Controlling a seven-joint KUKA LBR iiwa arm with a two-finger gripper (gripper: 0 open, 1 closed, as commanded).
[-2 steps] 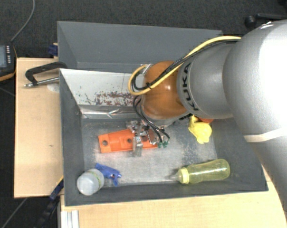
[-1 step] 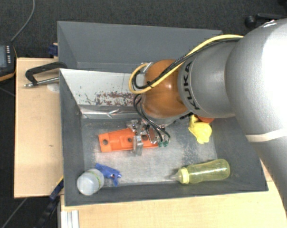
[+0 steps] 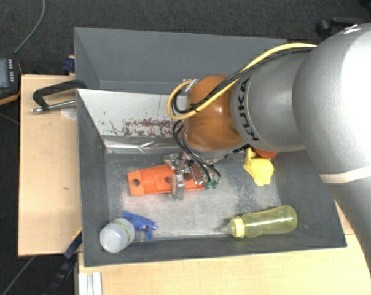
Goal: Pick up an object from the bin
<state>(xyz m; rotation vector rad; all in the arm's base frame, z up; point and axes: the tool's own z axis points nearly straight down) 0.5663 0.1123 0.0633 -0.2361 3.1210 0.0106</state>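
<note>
Grey metal bin (image 3: 90,165), gripper (image 3: 178,186) low over flat orange block (image 3: 150,182) at mid-floor (clasping or not, cannot tell).

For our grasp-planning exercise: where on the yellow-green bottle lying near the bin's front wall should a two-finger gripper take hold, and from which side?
Probably mid-body on the yellow-green bottle, coming down from above and closing across its width. It lies on its side along the bin's front wall, cap end to the view's left; the body is even and nothing lies against it.
</note>
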